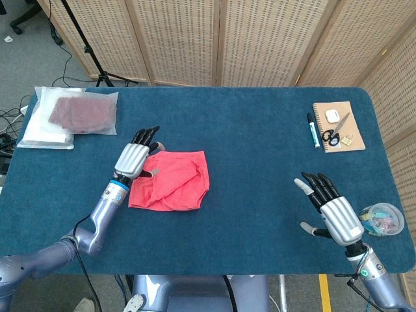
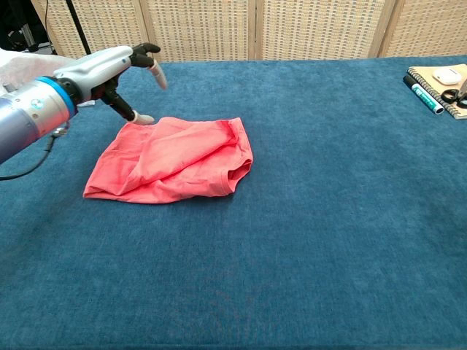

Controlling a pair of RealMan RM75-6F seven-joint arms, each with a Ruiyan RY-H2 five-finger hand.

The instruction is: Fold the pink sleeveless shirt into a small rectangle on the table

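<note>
The pink sleeveless shirt [image 1: 172,179] [image 2: 175,159] lies folded into a rumpled rectangle on the blue table, left of centre. My left hand [image 1: 133,158] [image 2: 109,71] hovers just off the shirt's far left corner, fingers spread and holding nothing. Over the near right of the table my right hand [image 1: 331,208] is raised, open and empty, far from the shirt; the chest view does not show it.
A clear bag holding dark red cloth [image 1: 81,112] [image 2: 44,76] lies at the far left. At the far right sit a notebook [image 1: 338,127] with scissors and small items, and a marker [image 1: 313,130]. A clear cup of clips [image 1: 383,218] stands by the right edge.
</note>
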